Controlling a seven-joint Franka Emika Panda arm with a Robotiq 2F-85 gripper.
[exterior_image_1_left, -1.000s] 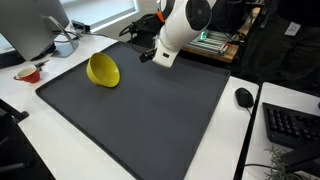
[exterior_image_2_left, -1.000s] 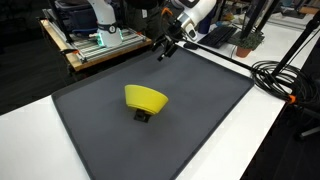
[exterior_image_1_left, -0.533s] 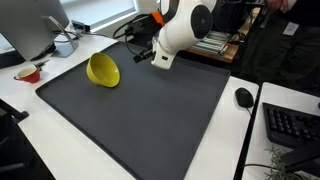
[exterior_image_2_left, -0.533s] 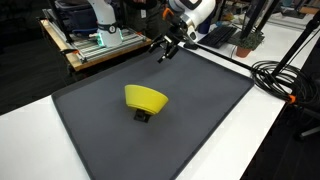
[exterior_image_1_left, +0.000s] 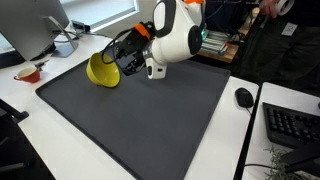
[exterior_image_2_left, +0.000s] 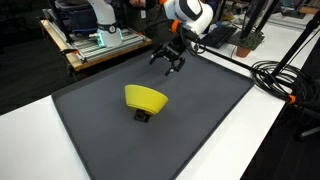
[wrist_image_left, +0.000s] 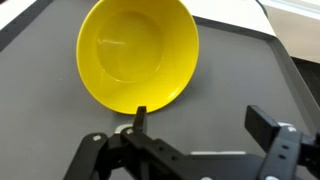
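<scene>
Matting, dark grey (exterior_image_1_left: 150, 130), covers most of my white table (exterior_image_1_left: 50, 140), and its surface is smooth and flat. The room around it looks like a lab or office. In an exterior view a monitor (exterior_image_1_left: 35, 25) stands off the mat's 10 o'clock corner, with a red cup (exterior_image_1_left: 30, 73) just below it at 9 o'clock. A computer mouse (exterior_image_1_left: 244, 97) and a keyboard (exterior_image_1_left: 292, 125) lie on the white top at 3 o'clock. In an exterior view a wooden cart (exterior_image_2_left: 95, 48) of equipment sits past the mat at 11 o'clock, and black cables (exterior_image_2_left: 272, 75) loop at 3 o'clock.

By my count: one yellow bowl (exterior_image_1_left: 103, 70), one small black block (exterior_image_2_left: 142, 115), one cup, one mouse, one keyboard and one monitor.

The bowl lies on the mat, tilted, with its base propped on the block, which shows in only an exterior view. My gripper (wrist_image_left: 199, 113) hangs above the mat with its fingers (wrist_image_left: 140, 118) spread wide, pinching nothing. In the wrist view the bowl's hollow faces me at 11 o'clock, near my fingertips but apart from them.
</scene>
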